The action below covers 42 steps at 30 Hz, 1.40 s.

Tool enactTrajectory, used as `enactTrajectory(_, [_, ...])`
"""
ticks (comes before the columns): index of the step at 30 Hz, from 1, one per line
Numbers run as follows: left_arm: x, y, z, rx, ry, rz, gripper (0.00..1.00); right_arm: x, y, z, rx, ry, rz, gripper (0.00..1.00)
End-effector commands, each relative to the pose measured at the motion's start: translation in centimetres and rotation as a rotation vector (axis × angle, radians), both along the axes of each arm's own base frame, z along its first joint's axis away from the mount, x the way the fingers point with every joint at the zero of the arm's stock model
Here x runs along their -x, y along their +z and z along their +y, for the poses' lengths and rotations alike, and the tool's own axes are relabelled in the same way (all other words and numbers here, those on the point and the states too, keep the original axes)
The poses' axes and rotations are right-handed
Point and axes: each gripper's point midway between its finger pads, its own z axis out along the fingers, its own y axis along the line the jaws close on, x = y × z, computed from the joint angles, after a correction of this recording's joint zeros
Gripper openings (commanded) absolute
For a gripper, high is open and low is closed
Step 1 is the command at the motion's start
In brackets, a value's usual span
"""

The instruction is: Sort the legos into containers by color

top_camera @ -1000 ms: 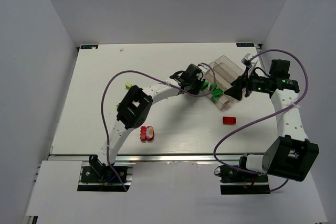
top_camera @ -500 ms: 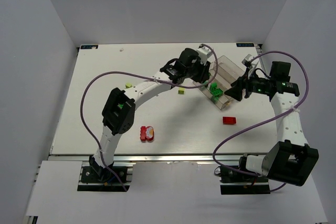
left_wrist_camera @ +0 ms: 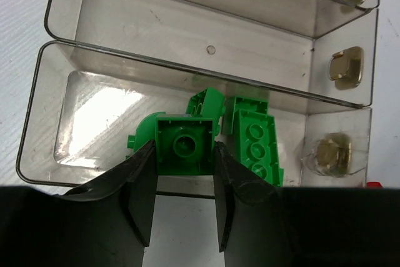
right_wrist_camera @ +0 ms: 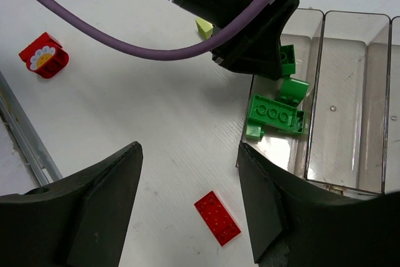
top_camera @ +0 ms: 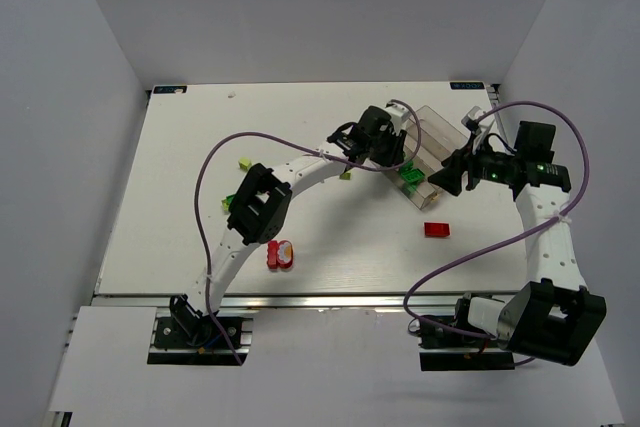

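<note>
Left wrist view, read with the top and right wrist views. We see the left hand (left_wrist_camera: 184, 157) nearly closed on one green brick (left_wrist_camera: 182, 141), pinched by its sides with the hollow underside toward the camera, above the near compartment (left_wrist_camera: 81, 123) of the tray (left_wrist_camera: 187, 64). A second earlier this hand stood at the tray's outer edge. It has since risen a little and moved slightly farther over the compartment, so we judge the brick ready for release among its own colour. The right hand (right_wrist_camera: 187, 148), fingers wide apart and holding nothing, hovers just beside the tray on its right, little moved. Counts: one green brick held; at least three loose green bricks (left_wrist_camera: 256, 142) in the near compartment, their overlap hindering an exact tally; two yellow-green bricks (top_camera: 243, 162) (top_camera: 345, 175) on the tabletop, well apart; one red plate (right_wrist_camera: 217, 218) near the tray; one red printed brick (right_wrist_camera: 44, 54), with what may be a second red piece touching it in the top view. Three compartments are visible, and only the near one shows bricks.
</note>
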Motion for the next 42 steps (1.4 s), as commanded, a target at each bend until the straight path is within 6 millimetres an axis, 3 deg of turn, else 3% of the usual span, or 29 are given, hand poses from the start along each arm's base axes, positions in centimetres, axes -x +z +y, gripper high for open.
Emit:
enactTrajectory(1, [-0.6,5.1,-0.2,0.055,0.014,-0.068,0.36,0.1,0.4,0.1,-0.005,-0.005,-0.025,0.68])
enactTrajectory(5, [-0.2,4.6,0.1,0.037,0.008,-0.064,0.55,0.1,0.3,0.2,-0.016,-0.001,-0.018,0.68])
enactTrajectory(9, [-0.4,6.2,0.1,0.057,0.015,-0.093,0.70,0.1,0.1,0.2,-0.015,0.003,-0.012,0.69])
enactTrajectory(13, [-0.7,9.1,0.6,0.068,0.030,-0.145,0.75,0.3,-0.3,0.2,-0.007,0.010,-0.007,0.69])
enactTrajectory(17, [-1.2,13.0,2.3,0.085,0.082,-0.187,0.72,0.4,-0.4,0.2,-0.006,0.013,-0.011,0.70])
enactTrajectory(19, [-1.4,13.4,4.4,0.074,0.145,-0.150,0.64,0.4,-0.3,0.2,-0.005,0.013,-0.014,0.69])
enactTrajectory(20, [-1.9,15.4,6.4,0.084,0.204,-0.157,0.56,0.4,-0.3,0.3,-0.005,0.015,-0.015,0.69])
enactTrajectory(21, [-1.4,13.8,8.1,0.061,0.258,-0.080,0.47,0.4,-0.3,0.2,-0.004,0.015,-0.018,0.69])
enactTrajectory(22, [-1.2,13.6,9.6,0.052,0.301,-0.053,0.36,0.3,-0.4,0.2,-0.002,0.013,-0.016,0.68])
enactTrajectory(23, [-1.4,13.3,11.7,0.037,0.344,-0.025,0.32,0.4,-0.5,0.5,0.000,0.019,-0.013,0.67])
enactTrajectory(24, [-0.3,14.8,13.7,0.046,0.383,-0.006,0.30,0.4,-0.6,0.6,0.000,0.016,-0.003,0.66])
enactTrajectory(25, [0.8,12.1,15.7,-0.014,0.420,0.047,0.31,0.4,-0.8,0.9,0.005,0.022,0.004,0.64])
enactTrajectory(26, [1.3,11.6,18.0,-0.048,0.470,0.060,0.35,0.6,-0.9,1.5,0.019,0.039,0.006,0.63])
enactTrajectory(27, [2.5,13.6,19.8,-0.028,0.496,0.042,0.43,0.7,-1.0,1.8,0.026,0.051,0.006,0.63])
enactTrajectory(28, [4.0,10.8,21.9,-0.092,0.521,0.083,0.51,0.9,-1.2,2.3,0.040,0.074,-0.002,0.63])
enactTrajectory(29, [4.8,10.4,23.9,-0.123,0.557,0.093,0.66,1.3,-1.3,3.1,0.056,0.112,-0.011,0.64])
enactTrajectory(30, [6.0,11.8,25.4,-0.115,0.558,0.071,0.72,1.5,-1.4,3.5,0.069,0.136,-0.017,0.66])
enactTrajectory(31, [7.4,9.7,27.0,-0.168,0.558,0.106,0.78,1.6,-1.5,3.9,0.094,0.183,-0.052,0.73])
enactTrajectory(32, [8.1,9.1,28.9,-0.202,0.572,0.122,0.87,2.5,-1.9,4.5,0.097,0.228,-0.033,0.82])
enactTrajectory(33, [8.9,8.6,30.1,-0.248,0.546,0.118,0.88,3.0,-1.5,5.5,0.103,0.290,-0.053,0.89])
enactTrajectory(34, [9.7,8.9,31.3,-0.276,0.539,0.105,0.90,3.5,-1.5,5.9,0.108,0.337,-0.068,0.89])
enactTrajectory(35, [11.1,7.5,33.0,-0.356,0.534,0.140,0.91,4.7,-1.8,6.9,0.110,0.425,-0.079,0.89])
enactTrajectory(38, [13.3,5.8,36.3,-0.543,0.464,0.148,0.92,5.5,-1.6,8.7,0.112,0.533,-0.111,0.89])
enactTrajectory(42, [14.8,3.9,38.6,-0.713,0.293,0.095,0.93,5.4,-2.1,10.8,0.134,0.607,-0.103,0.90])
